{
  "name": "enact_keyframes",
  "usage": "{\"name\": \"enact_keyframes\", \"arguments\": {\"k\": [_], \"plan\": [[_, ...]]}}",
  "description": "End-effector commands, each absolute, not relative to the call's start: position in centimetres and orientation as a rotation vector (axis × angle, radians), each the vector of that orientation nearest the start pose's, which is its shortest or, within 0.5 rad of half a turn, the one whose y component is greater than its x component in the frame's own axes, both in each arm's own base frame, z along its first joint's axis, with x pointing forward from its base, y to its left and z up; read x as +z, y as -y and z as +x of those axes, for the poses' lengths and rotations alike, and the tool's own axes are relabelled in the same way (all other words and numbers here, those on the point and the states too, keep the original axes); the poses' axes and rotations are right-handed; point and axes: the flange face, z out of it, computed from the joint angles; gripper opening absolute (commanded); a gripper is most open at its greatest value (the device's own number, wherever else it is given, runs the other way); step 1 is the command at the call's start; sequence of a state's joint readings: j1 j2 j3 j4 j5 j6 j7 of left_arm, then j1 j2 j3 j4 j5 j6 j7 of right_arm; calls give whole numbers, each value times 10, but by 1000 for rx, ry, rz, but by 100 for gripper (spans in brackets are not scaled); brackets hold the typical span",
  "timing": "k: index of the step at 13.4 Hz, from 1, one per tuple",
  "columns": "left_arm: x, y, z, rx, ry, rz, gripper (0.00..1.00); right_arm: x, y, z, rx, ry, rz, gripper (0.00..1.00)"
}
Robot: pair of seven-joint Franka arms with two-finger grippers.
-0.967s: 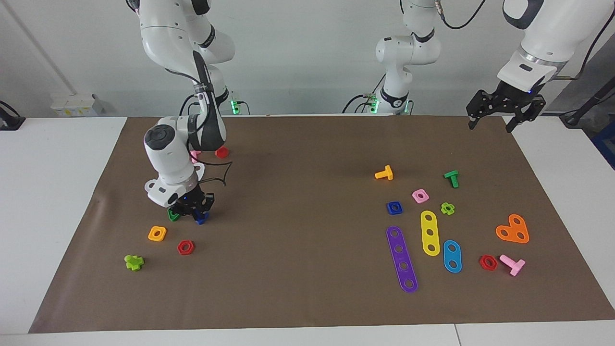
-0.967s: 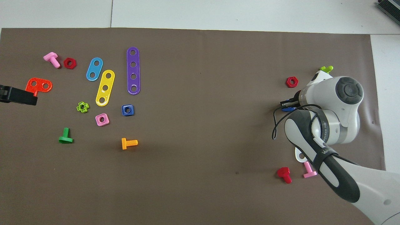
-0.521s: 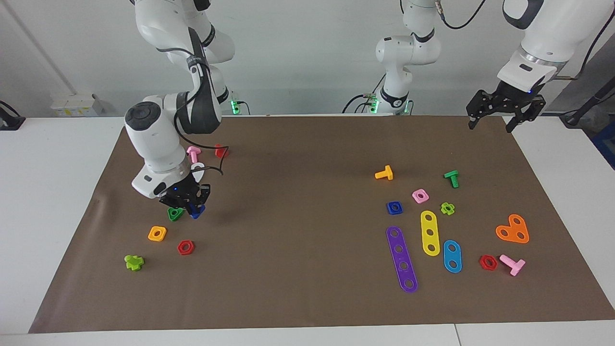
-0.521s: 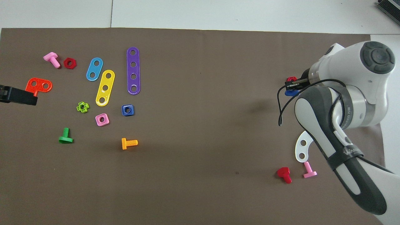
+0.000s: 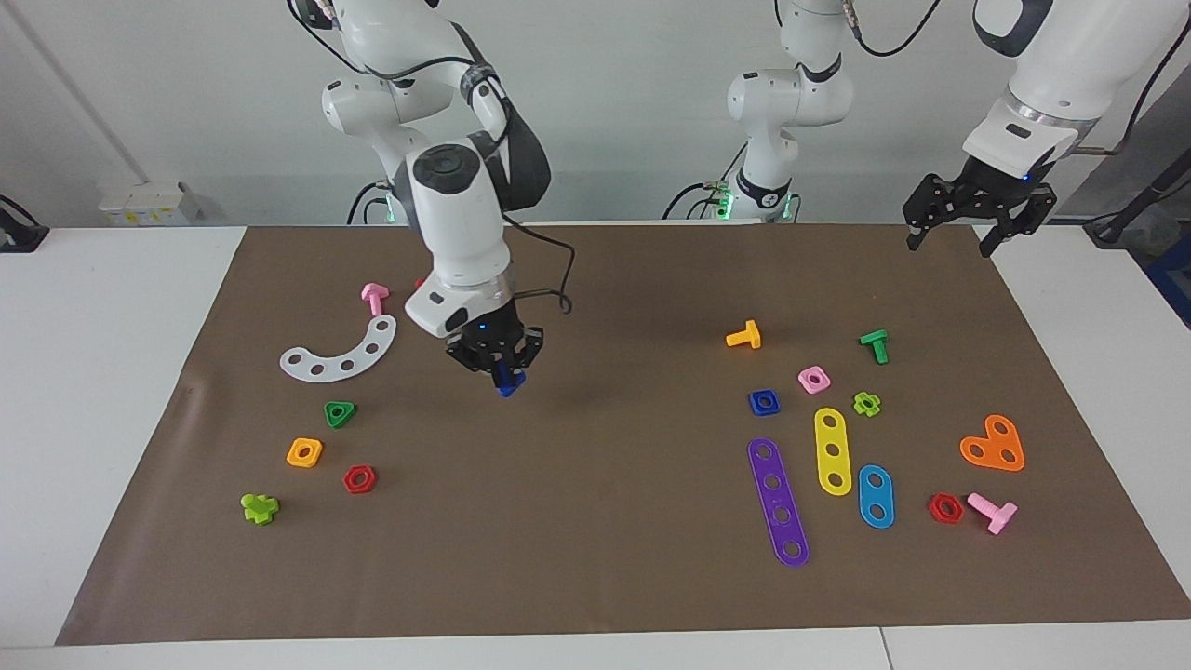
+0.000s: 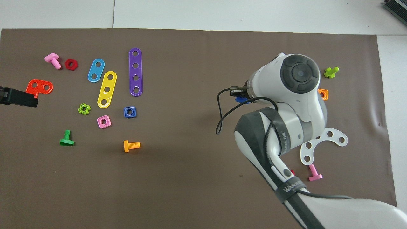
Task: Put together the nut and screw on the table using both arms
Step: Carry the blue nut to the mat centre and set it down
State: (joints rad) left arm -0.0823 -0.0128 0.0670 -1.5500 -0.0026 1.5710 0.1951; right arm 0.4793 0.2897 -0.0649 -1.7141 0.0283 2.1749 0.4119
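Observation:
My right gripper (image 5: pixel 501 365) is shut on the dark-blue screw (image 5: pixel 508 382) and holds it in the air over the brown mat (image 5: pixel 605 558), toward the middle of the table. In the overhead view the arm hides most of the gripper (image 6: pixel 237 94); the screw (image 6: pixel 240 99) peeks out under it. The dark-blue square nut (image 5: pixel 764 402) lies flat on the mat toward the left arm's end, also in the overhead view (image 6: pixel 130 112). My left gripper (image 5: pixel 956 234) is open and empty, raised over the mat's corner at its own end, and waits there (image 6: pixel 19 97).
Around the nut lie a pink square nut (image 5: pixel 814 379), a purple strip (image 5: pixel 778 501), a yellow strip (image 5: pixel 834 450) and an orange screw (image 5: pixel 744 335). Toward the right arm's end lie a white curved strip (image 5: pixel 340 354), a green triangular nut (image 5: pixel 340 413) and an orange square nut (image 5: pixel 304 452).
My right gripper has lifted the blue screw from beside the green triangular nut and carried it toward the middle of the table. The left arm has not moved.

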Motion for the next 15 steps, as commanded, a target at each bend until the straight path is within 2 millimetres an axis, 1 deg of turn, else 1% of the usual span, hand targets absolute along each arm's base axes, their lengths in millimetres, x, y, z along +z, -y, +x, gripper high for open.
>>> {"name": "enact_keyframes", "arguments": {"k": [1, 3, 5, 6, 7, 8, 9, 11, 14, 15], "plan": [[643, 6, 542, -36, -332, -3105, 100, 400, -309, 602, -274, -99, -3035, 0], [643, 6, 542, -38, -332, -3105, 100, 370, -360, 581, -259, -87, -3075, 0], [643, 6, 542, -38, -332, -3105, 100, 352, -399, 576, -320, -139, -3111, 0], [643, 6, 542, -38, -332, -3105, 100, 347, -403, 573, -338, -149, -3120, 0], [643, 6, 542, -38, -332, -3105, 100, 344, -402, 571, -333, -140, -3131, 0], [643, 6, 542, -36, -327, -3106, 100, 344, -399, 573, -335, -143, -3132, 0], [643, 7, 541, -38, -332, -3105, 100, 338, -395, 573, -326, -144, -3138, 0], [643, 9, 541, -34, -334, -3105, 100, 320, -390, 566, -336, -120, -3131, 0], [643, 10, 539, -24, -336, -3106, 100, 311, -389, 562, -334, -130, -3127, 0], [642, 13, 542, -48, -344, -3104, 100, 312, -389, 562, -334, -130, -3127, 4]]}}
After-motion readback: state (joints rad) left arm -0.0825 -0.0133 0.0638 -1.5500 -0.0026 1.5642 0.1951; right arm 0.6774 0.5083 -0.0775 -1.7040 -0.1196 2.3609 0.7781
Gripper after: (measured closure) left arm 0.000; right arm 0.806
